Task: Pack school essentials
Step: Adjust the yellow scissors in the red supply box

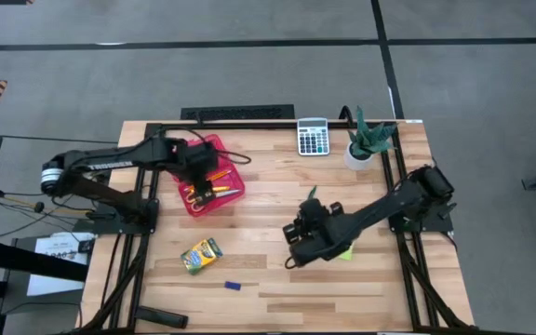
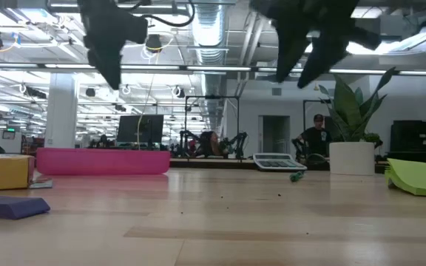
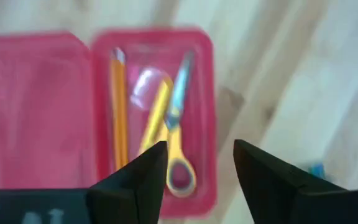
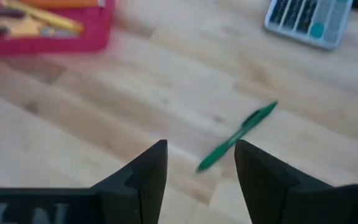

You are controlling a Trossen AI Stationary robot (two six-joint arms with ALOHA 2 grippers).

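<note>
The red hinged case (image 1: 207, 177) lies open near the table's left side. It holds an orange pencil (image 3: 118, 106), a yellow marker (image 3: 156, 115) and yellow-handled scissors (image 3: 176, 143). My left gripper (image 3: 197, 149) hovers open above the case (image 3: 55, 93), touching nothing. My right gripper (image 4: 201, 146) hangs open over mid-table, just short of the green pen (image 4: 238, 135), which lies flat on the wood (image 1: 312, 193). The crayon box (image 1: 201, 254) and the blue eraser (image 1: 233, 286) lie toward the near edge. The lime sticky pad (image 1: 344, 251) shows partly under the right arm.
The grey calculator (image 1: 313, 136) and a potted plant (image 1: 368, 144) stand by the far edge, right of centre. In the low view the case (image 2: 102, 160), crayon box (image 2: 2, 171), eraser (image 2: 13, 207) and pad (image 2: 420, 177) rest on the wood. Bare wood lies between the pen and the case.
</note>
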